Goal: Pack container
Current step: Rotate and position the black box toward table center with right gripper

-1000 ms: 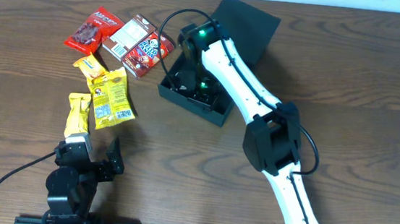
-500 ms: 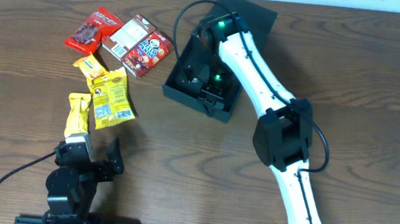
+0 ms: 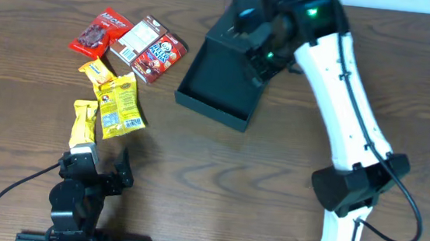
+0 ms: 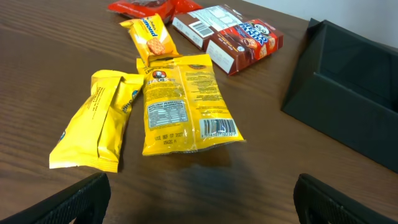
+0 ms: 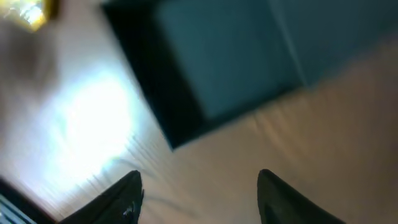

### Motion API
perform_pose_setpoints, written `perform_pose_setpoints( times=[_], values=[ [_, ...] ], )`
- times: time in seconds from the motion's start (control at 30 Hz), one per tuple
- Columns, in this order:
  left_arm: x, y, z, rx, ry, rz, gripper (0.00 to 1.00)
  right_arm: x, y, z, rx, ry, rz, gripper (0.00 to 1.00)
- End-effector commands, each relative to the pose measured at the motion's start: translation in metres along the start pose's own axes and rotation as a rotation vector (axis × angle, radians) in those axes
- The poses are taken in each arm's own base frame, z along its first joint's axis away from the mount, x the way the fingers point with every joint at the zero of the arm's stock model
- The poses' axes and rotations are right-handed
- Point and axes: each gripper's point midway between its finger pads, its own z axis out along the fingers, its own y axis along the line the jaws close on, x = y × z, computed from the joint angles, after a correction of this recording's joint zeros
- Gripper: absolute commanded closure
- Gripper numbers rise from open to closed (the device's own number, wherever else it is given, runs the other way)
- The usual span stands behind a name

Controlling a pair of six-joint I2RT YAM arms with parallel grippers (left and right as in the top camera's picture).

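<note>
Overhead:
- The container sits at mid-table, a little toward the far edge, lid flap thrown back on its far side. The floor is bare; nothing packed yet.
- The snack packets lie in a cluster on the container's left, the red box just beside its left wall.
- The left gripper rests at the near edge, directly below the two yellow packets.
- The right arm reaches over the container's far right corner. Its fingers are not clear from here.

Left wrist:
- Left gripper has its fingers spread wide, nothing between them.
- The large yellow packet lies straight ahead, its long axis running roughly away from the fingers. The plain yellow packet lies left of it, touching.
- The container stands ahead and to the right.

Right wrist:
- Heavily blurred. Right gripper shows its fingers apart and empty.
- The container is ahead of them, apart from the tips.

Judgement: the left arm is much nearer the packets, and a pick there would carry rightward into the box.
</note>
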Motion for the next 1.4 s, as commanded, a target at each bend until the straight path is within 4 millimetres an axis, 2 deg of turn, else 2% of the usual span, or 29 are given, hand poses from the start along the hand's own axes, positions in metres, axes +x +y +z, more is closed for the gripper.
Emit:
perform_pose_setpoints(
  times=[0.0, 0.23, 0.43, 0.53, 0.63, 0.9, 1.1, 1.17, 1.23, 1.37],
  values=[
    [0.005, 0.003, 0.002, -0.011, 0.008, -0.004, 0.05, 0.016, -0.029, 0.043, 0.075, 0.123, 0.442, 0.44],
    [0.005, 0.003, 0.002, -0.011, 0.008, -0.004, 0.05, 0.042, -0.033, 0.119, 0.099, 0.244, 0.643, 0.41],
    [0.005, 0.003, 0.002, -0.011, 0.008, -0.004, 0.05, 0.054, -0.035, 0.158, 0.104, 0.247, 0.68, 0.42],
    [0.005, 0.003, 0.002, -0.011, 0.008, -0.004, 0.05, 0.061, -0.035, 0.17, 0.106, 0.256, 0.679, 0.53],
    [0.005, 0.003, 0.002, -0.012, 0.009, -0.004, 0.05, 0.072, -0.038, 0.177, 0.123, 0.282, 0.661, 0.63],
    [0.005, 0.003, 0.002, -0.011, 0.008, -0.004, 0.05, 0.092, -0.06, 0.171, 0.205, 0.347, 0.521, 0.68],
    [0.005, 0.003, 0.002, -0.011, 0.008, -0.004, 0.05, 0.095, -0.072, 0.168, 0.238, 0.365, 0.337, 0.73],
    [0.005, 0.003, 0.002, -0.011, 0.008, -0.004, 0.05, 0.093, -0.074, 0.168, 0.24, 0.364, 0.287, 0.8],
    [0.005, 0.003, 0.002, -0.011, 0.008, -0.004, 0.05, 0.092, -0.075, 0.169, 0.235, 0.36, 0.249, 0.83],
    [0.005, 0.003, 0.002, -0.012, 0.008, -0.004, 0.05, 0.089, -0.075, 0.17, 0.227, 0.355, 0.197, 0.8]
  ],
)
